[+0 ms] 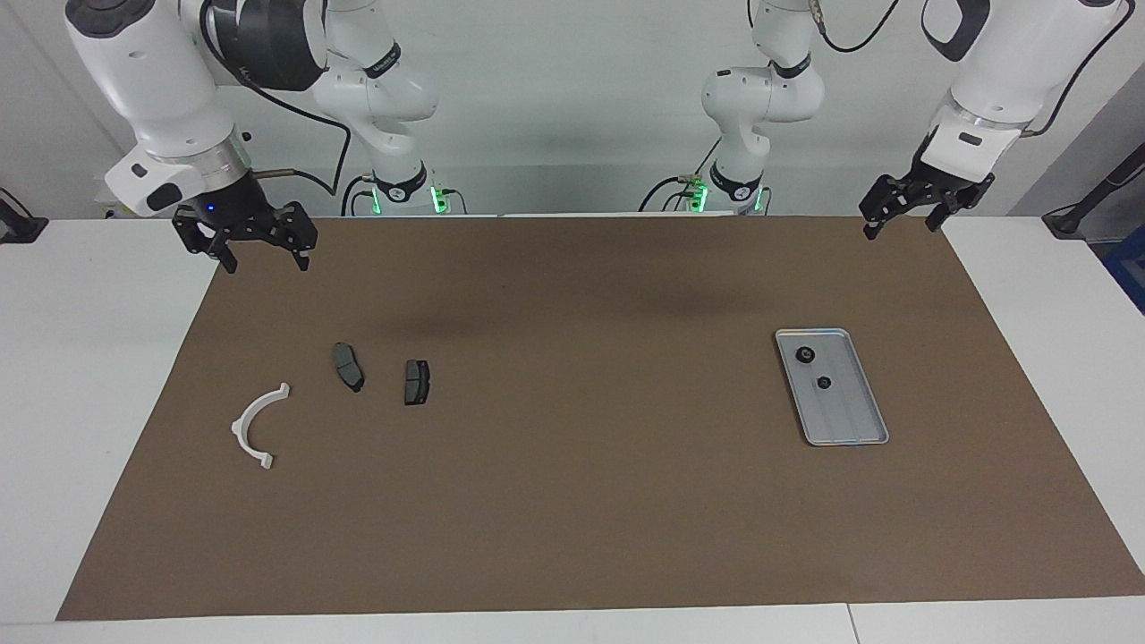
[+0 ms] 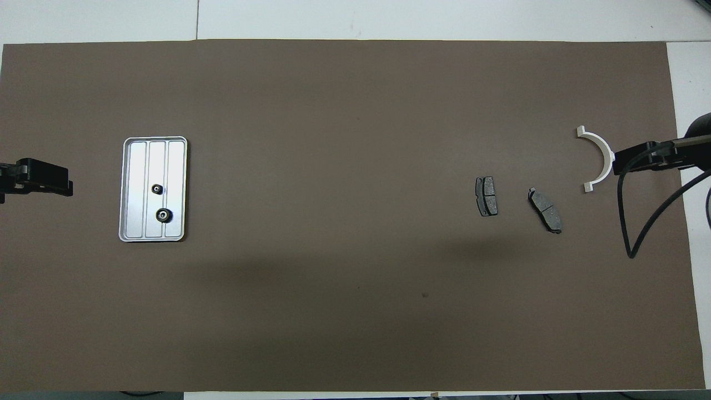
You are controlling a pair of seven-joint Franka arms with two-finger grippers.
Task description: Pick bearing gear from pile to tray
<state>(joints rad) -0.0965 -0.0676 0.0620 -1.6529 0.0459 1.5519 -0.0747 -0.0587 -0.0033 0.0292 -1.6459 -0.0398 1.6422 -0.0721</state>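
Facing view: the desk (image 1: 107, 376) carries a brown mat (image 1: 572, 501) on which all parts lie. Largest of the task's things is the tray (image 1: 850, 429), a shallow silver metal rectangle toward the left arm's end of the desk; its long axis runs roughly from the robots outward, slightly skewed. It is judged rigid and light, with a raised rim that should stop small parts rolling off.

The pile toward the right arm's end holds no round pieces at present: a white half-ring (image 1: 253, 426), open side toward the middle of the desk, and two dark brake pads, one (image 1: 348, 366) beside the other (image 1: 416, 382), both lying flat with their long axes roughly toward the robots.

Smallest are the two bearing gears, already in the tray and apart from each other: the larger gear (image 1: 805, 356) nearer the robots, the smaller gear (image 1: 824, 383) farther out. Each lies flat, axis apparently vertical, so it has no long axis along the desk. They are judged hard, light and slippery; a pinch across the outer rim seems best.

The left gripper (image 1: 912, 207) hangs raised over the middle of the mat's edge at its own end, fingers spread and empty. The right gripper (image 1: 259, 246) hangs over the mat's edge at its own end, fingers spread and empty.
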